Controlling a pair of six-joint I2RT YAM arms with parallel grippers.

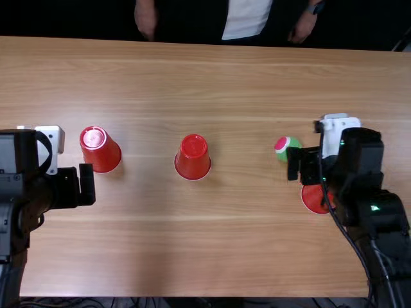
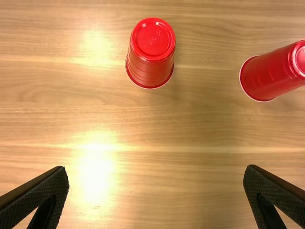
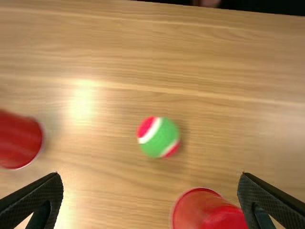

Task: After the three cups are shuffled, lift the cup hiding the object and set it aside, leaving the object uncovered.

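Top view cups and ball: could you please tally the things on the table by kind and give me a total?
Red cups: 3 (left cup, middle cup, right cup)
Green, red and white ball: 1
Total: 4

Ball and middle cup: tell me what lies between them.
Nothing: in the top view the stretch of table between the middle cup and the ball is bare wood; the right wrist view agrees.
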